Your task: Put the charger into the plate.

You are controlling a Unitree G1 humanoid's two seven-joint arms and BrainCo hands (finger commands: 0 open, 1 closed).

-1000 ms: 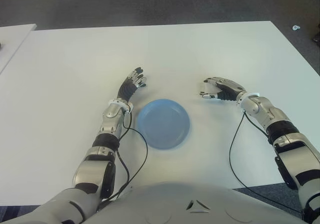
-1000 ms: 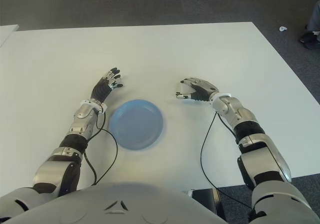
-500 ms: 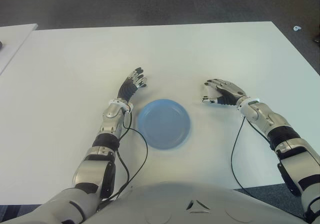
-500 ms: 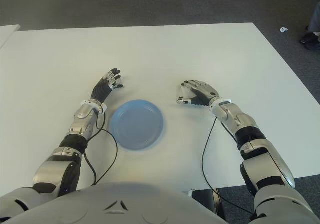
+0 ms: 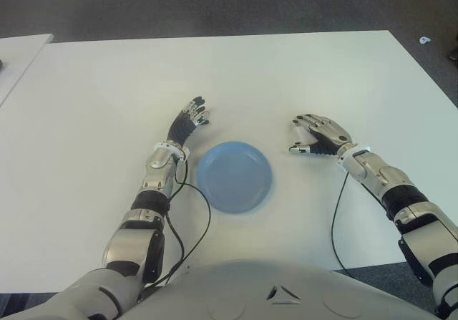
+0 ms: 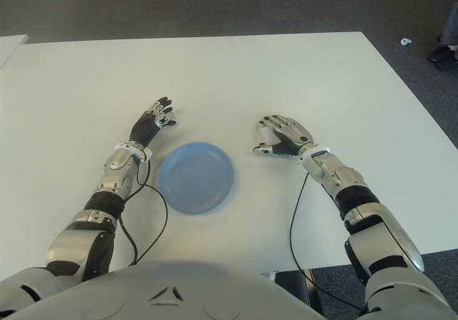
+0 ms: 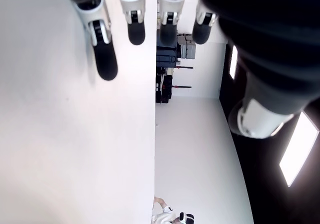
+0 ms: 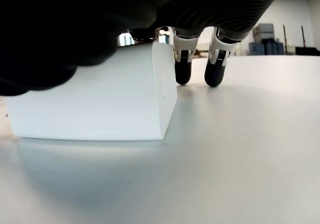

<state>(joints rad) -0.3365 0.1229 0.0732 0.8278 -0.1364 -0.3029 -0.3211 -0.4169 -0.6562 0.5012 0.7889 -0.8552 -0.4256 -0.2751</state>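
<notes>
Left eye view shows the scene laid out on a white tabletop [image 5: 286, 69]. Farthest left, the left hand [image 5: 192, 119] shows just beside the upper-left rim of the plate [image 5: 234, 176], its fingers [image 7: 106, 58] spread straight and holding nothing; the left wrist view confirms bare tabletop under them. It seems kept aside so the plate stays reachable from the other side.

The blue plate sits in the middle, between the two hands, with nothing in it, so the task's placing step is not yet done.

To the right of the plate, the right hand [image 5: 316, 134] arches over the tabletop, palm down, fingers curved. The right wrist view shows why: the charger [image 8: 95, 96], a white block, stands on the tabletop directly under the palm, with two fingertips [image 8: 182, 68] reaching down just beyond its far edge. The eye views show part of the charger between this hand's thumb and fingers. The fingers are cupped around the block, but whether any of them presses on it cannot be told; the charger's base rests flat on the tabletop, so it is not lifted. This looks like the moment of closing in for a grasp, the hand shaped to cage the block from above before carrying it left to the plate.
</notes>
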